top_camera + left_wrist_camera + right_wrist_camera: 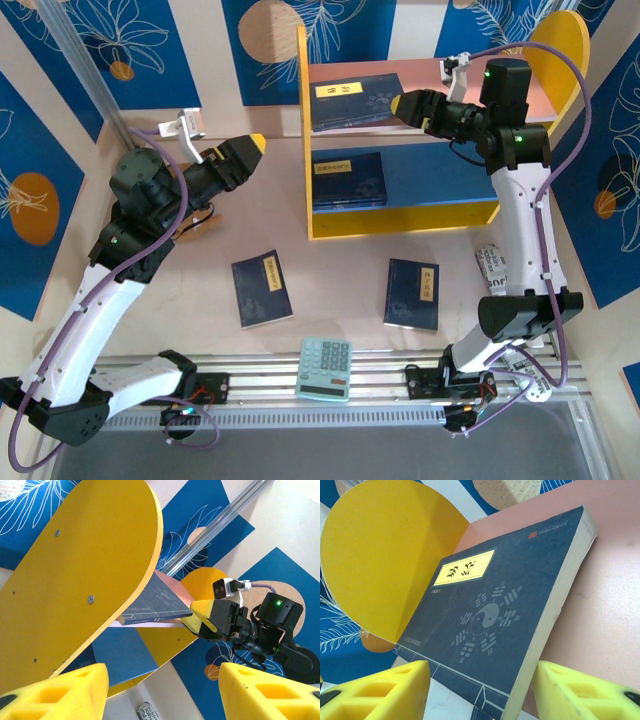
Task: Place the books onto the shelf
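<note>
The shelf (305,130) stands at the back, with yellow sides, a pink top board (420,75) and a blue lower board (440,170). One navy book (355,100) lies on the pink board and two stacked ones on the blue board. Two more books (262,289) (412,293) lie flat on the table. My right gripper (400,104) (480,680) is open at the top book's (495,615) right edge, a finger on each side, not touching it. My left gripper (252,148) (162,685) hangs open and holds nothing, left of the shelf's side panel (75,580).
A mint-green calculator (325,368) lies at the table's near edge on the aluminium rail. A small printed roll (492,265) lies by the right arm. Blue patterned wall panels enclose the back and sides.
</note>
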